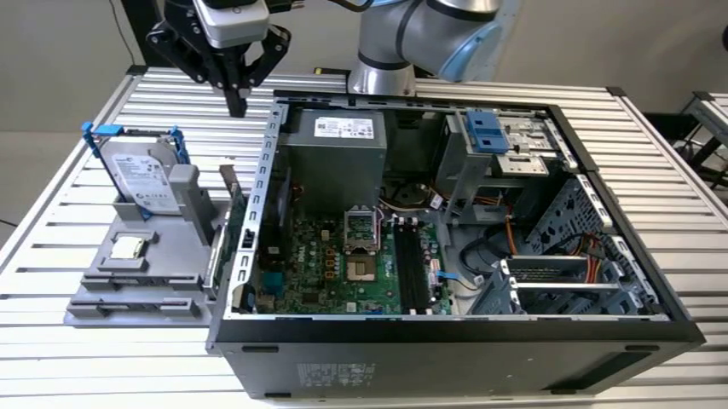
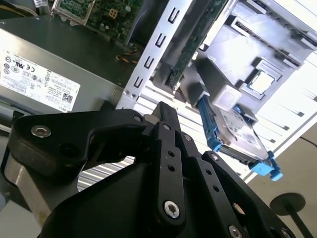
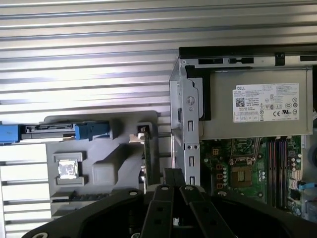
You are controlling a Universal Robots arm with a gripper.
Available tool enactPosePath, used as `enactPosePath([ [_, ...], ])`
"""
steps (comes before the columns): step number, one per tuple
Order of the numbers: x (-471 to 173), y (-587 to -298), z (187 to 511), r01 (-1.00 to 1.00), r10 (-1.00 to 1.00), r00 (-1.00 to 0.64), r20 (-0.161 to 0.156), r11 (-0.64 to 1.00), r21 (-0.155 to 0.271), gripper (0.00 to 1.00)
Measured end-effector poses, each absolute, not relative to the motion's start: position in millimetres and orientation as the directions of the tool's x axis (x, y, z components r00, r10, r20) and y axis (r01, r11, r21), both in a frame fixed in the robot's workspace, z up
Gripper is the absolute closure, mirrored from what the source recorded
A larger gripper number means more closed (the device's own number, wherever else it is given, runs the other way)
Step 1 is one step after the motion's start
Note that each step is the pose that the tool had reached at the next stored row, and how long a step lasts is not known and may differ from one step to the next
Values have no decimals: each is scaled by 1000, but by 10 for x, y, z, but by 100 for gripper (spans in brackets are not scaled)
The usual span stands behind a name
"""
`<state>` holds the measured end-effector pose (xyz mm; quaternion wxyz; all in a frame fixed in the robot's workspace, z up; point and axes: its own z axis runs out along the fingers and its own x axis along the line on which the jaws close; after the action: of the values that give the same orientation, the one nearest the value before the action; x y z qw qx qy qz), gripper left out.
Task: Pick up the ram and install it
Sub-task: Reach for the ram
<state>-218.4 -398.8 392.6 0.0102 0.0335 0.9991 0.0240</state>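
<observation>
Ram (image 3: 147,157): seen edge-on as a thin dark stick, standing upright in a slot of the grey holder (image 1: 148,285), at the holder's near end; nothing is gripping it.
Gripper (image 1: 237,106): found in the upper left of the exterior view, pointing down, higher in the frame than the holder and clear of the ram; its two black fingers are brought together with nothing between them.
Grey holder: set on the slatted metal table (image 1: 68,153), in the lower left of the exterior view, just beside the case.
Hard drive (image 1: 146,175): stood upright at the holder's far end, framed by blue rails.
Processor chip (image 1: 125,247): laid flat in a square recess of the holder.
Computer case (image 1: 455,336): laid open on its side, from the centre to the right of the exterior view.
Motherboard (image 1: 330,273): seen inside the case, green, with long black slots (image 1: 412,273) at its right side.
Power supply (image 1: 336,153): a grey box mounted above the motherboard in the frame.
</observation>
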Motion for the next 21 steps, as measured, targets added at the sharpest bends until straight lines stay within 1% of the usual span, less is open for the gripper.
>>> enactPosePath([
  [21,-2511,-3988,3926,66,67,-998,-19,997,49,100],
])
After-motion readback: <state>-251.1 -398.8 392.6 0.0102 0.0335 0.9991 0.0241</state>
